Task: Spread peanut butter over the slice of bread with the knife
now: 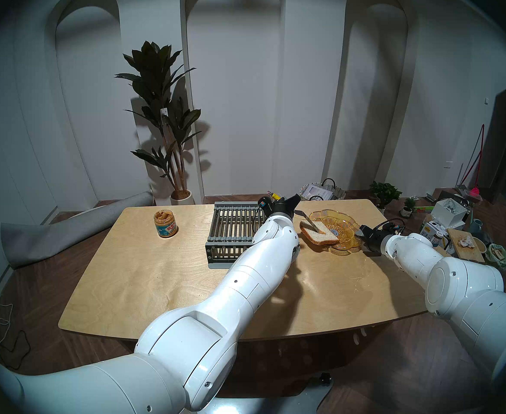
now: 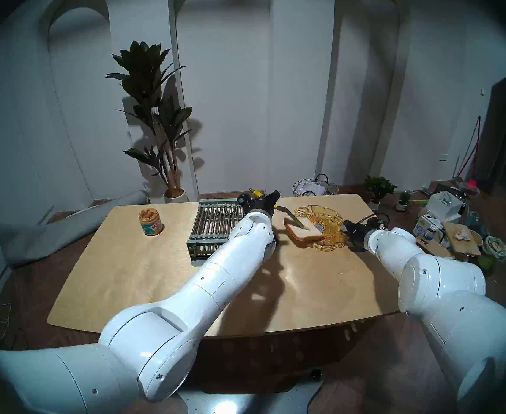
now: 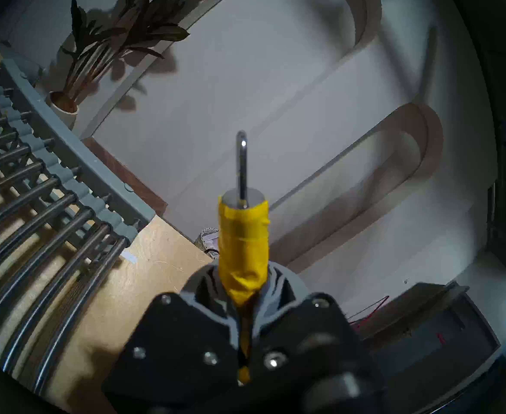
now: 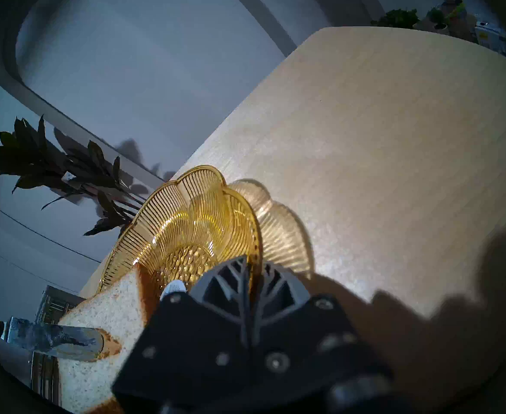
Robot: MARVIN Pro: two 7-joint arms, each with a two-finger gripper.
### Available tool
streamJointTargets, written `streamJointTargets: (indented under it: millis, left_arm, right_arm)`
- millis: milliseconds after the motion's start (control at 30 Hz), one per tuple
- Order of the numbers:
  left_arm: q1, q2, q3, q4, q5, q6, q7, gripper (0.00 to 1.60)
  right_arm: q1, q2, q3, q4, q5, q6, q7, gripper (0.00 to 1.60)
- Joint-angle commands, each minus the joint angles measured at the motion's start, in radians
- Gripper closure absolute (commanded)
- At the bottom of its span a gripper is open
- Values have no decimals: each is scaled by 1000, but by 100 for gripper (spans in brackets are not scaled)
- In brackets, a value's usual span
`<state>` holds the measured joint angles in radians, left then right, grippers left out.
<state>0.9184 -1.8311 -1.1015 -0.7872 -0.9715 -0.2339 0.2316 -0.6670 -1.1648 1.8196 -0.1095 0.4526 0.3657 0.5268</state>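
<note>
While my left arm reaches out long across the tabletop, its hand is clamped on the knife, blade flat on the bread. The bread leans on the dish. My right hand pinches that dish's rim. The jar stands far left.

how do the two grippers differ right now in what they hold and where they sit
The left gripper is shut on the knife by its yellow handle, raised behind the slice of bread. The right gripper is clamped on the rim of the amber dish, low at the table. The left one works the blade on the bread; the right one steadies the dish. Both have black bodies with grey fingers.
</note>
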Motion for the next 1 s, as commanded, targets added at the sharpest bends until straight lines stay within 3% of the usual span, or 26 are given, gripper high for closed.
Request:
streamJointTargets:
  millis: [0,433,967]
  left_arm:
    - [-18,-10,7,-50,6,2,5,160]
    - [-5,-15,7,-58,-13,11,16,160]
    - [22,21,8,-157,-14,9,30,160]
  right_arm:
    - [-39,40,9,5,5,3,-10,160]
    - [-51,56,25,4,9,2,-4,160]
    - [-54,57,34,4,1,0,2,160]
